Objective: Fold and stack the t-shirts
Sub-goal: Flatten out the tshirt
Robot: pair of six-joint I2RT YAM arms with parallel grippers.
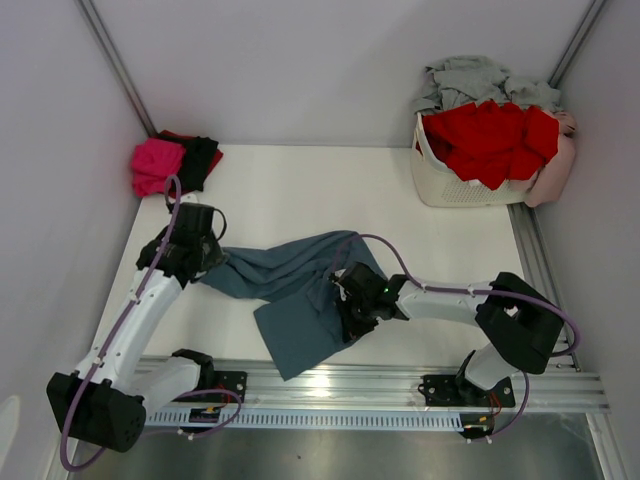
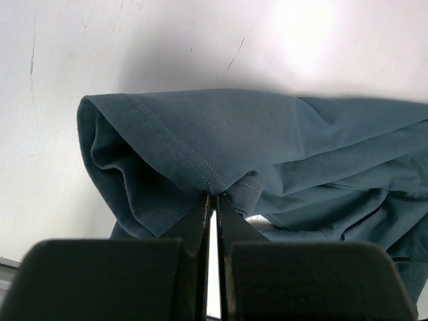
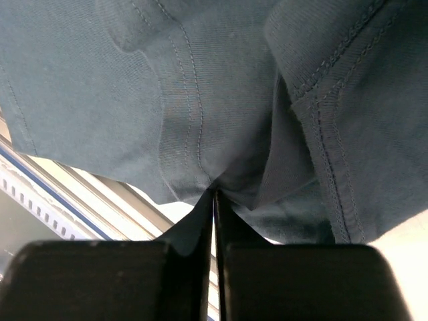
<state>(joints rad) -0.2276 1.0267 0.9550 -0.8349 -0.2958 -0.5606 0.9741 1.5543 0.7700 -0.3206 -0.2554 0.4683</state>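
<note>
Pinching the right claw (image 3: 214, 200) fully shut on a seam fold of the blue-grey t-shirt (image 1: 300, 275). Pinching the left claw (image 2: 212, 200) fully shut on its sleeve hem. Lying bunched on the tabletop (image 1: 330, 190), well apart from the basket (image 1: 450, 185), to its near left. Risking a slip here: gripping thin folds, pulling unevenly, twisting the cloth.

High rear view down over the whole counter (image 1: 300, 190); both wrist views close on one blue-grey shirt (image 1: 290, 272).

At centre a spread t-shirt (image 1: 290, 290), folded shirts (image 1: 172, 163) back-left — basket (image 1: 450, 188) back-right
</note>
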